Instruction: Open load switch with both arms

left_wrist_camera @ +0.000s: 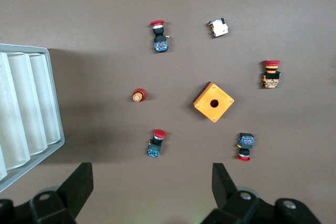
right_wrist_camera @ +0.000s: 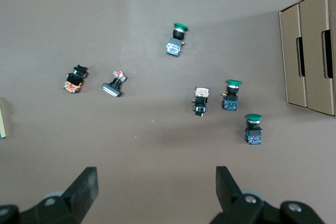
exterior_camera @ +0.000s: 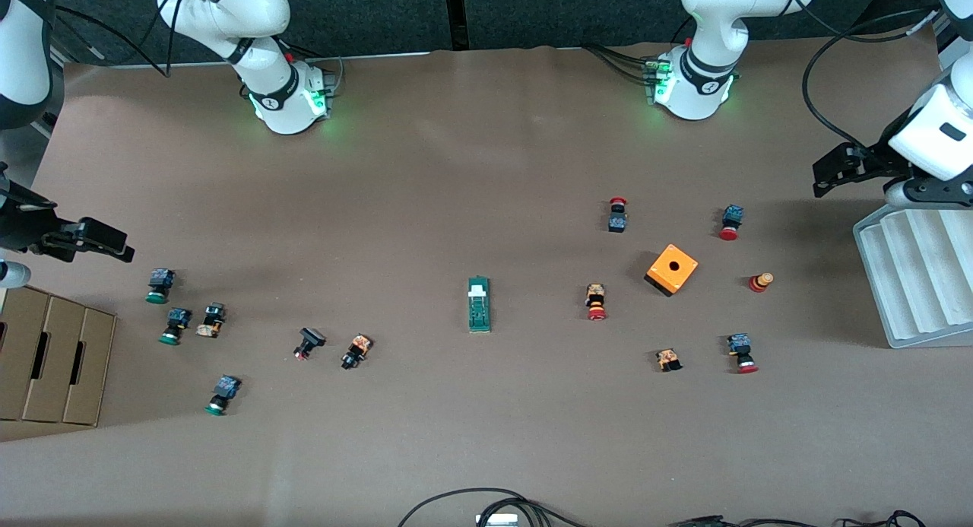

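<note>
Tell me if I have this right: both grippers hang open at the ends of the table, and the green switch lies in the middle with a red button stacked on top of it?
Not quite. Nothing sits on the switch; the front view shows it lying alone, with the nearest red button apart from it on the table. The rest holds: the left gripper and right gripper hang open at the table's ends.

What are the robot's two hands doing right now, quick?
Left gripper: open, holding nothing, up over the table beside the white tray.
Right gripper: open, holding nothing, up by the cardboard boxes.
</note>
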